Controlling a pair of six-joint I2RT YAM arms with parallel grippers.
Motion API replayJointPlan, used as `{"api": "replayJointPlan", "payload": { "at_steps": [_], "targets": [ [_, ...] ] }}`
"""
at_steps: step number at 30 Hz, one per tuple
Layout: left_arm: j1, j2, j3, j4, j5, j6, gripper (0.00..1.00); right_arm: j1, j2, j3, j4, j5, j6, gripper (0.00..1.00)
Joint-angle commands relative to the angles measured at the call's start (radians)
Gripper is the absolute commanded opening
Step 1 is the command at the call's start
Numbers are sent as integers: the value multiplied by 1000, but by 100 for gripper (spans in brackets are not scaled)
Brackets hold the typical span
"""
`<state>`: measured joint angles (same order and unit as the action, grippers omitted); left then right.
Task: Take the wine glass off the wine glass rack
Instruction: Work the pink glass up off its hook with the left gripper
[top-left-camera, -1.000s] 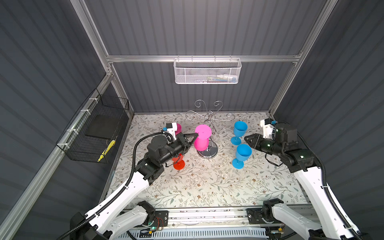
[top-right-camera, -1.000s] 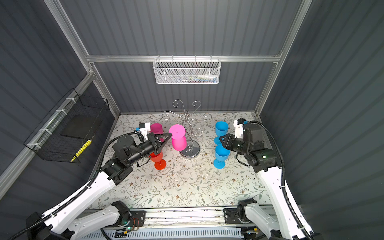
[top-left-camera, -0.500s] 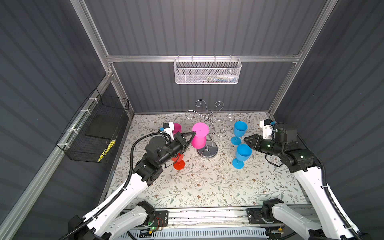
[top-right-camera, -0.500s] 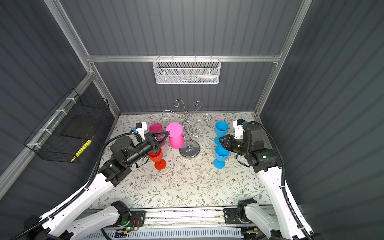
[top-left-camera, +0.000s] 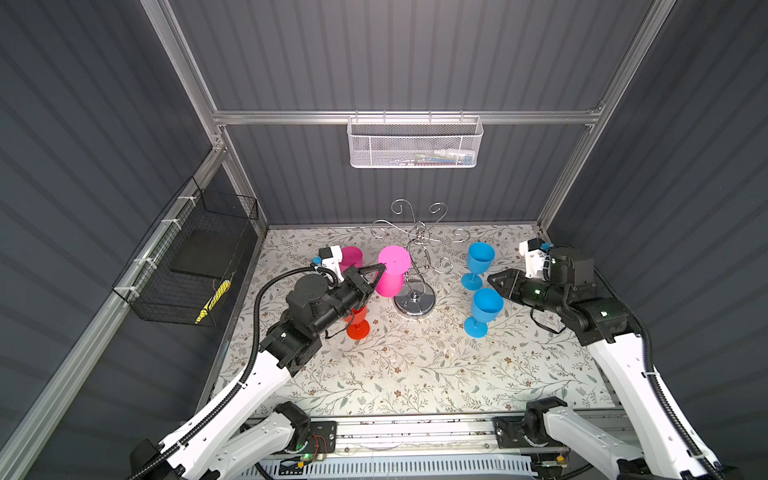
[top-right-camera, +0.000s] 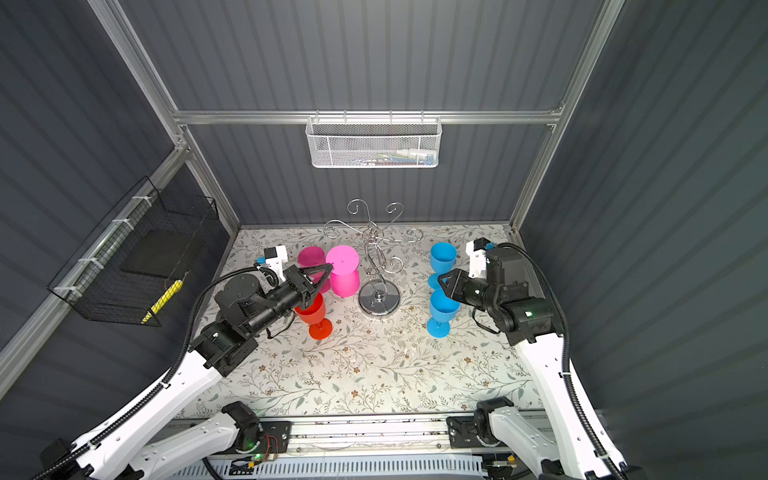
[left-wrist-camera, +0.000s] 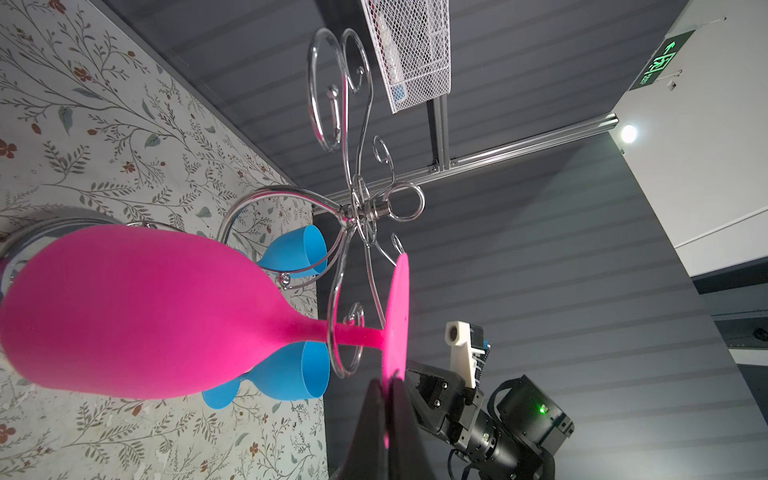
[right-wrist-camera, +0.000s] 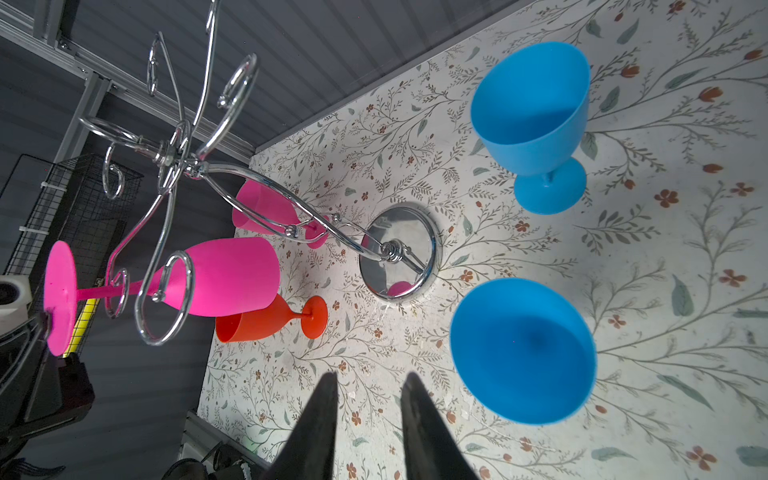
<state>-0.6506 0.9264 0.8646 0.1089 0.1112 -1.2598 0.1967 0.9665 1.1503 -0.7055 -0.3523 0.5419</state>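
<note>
A bright pink wine glass (top-left-camera: 391, 277) hangs upside down with its round foot on top, left of the chrome wine glass rack (top-left-camera: 420, 237). My left gripper (top-left-camera: 380, 266) is shut on the rim of that foot (left-wrist-camera: 397, 299). In the left wrist view the stem (left-wrist-camera: 353, 334) still runs through a curled rack arm (left-wrist-camera: 332, 316). The right wrist view shows the same glass (right-wrist-camera: 224, 276) beside the rack's mirror base (right-wrist-camera: 399, 249). My right gripper (right-wrist-camera: 371, 378) is open and empty, hovering near two blue glasses; in a top view it (top-right-camera: 442, 282) points left.
Two blue glasses (top-left-camera: 480, 257) (top-left-camera: 486, 305) stand right of the rack. A red glass (top-left-camera: 357, 326) and a darker magenta glass (top-left-camera: 352, 257) stand under and behind my left arm. A white mesh basket (top-left-camera: 415, 145) hangs on the back wall, a black wire basket (top-left-camera: 195, 257) on the left wall.
My left gripper has drawn the pink glass a little to the left, away from the rack's stem. The right arm has stayed where it was.
</note>
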Motion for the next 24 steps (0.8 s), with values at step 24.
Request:
{"api": "replayJointPlan", "payload": {
  "at_steps": [24],
  "targets": [
    [8,188,182,23,139,108,0,-6,-31,-13,-13,-5,3,30]
  ]
}}
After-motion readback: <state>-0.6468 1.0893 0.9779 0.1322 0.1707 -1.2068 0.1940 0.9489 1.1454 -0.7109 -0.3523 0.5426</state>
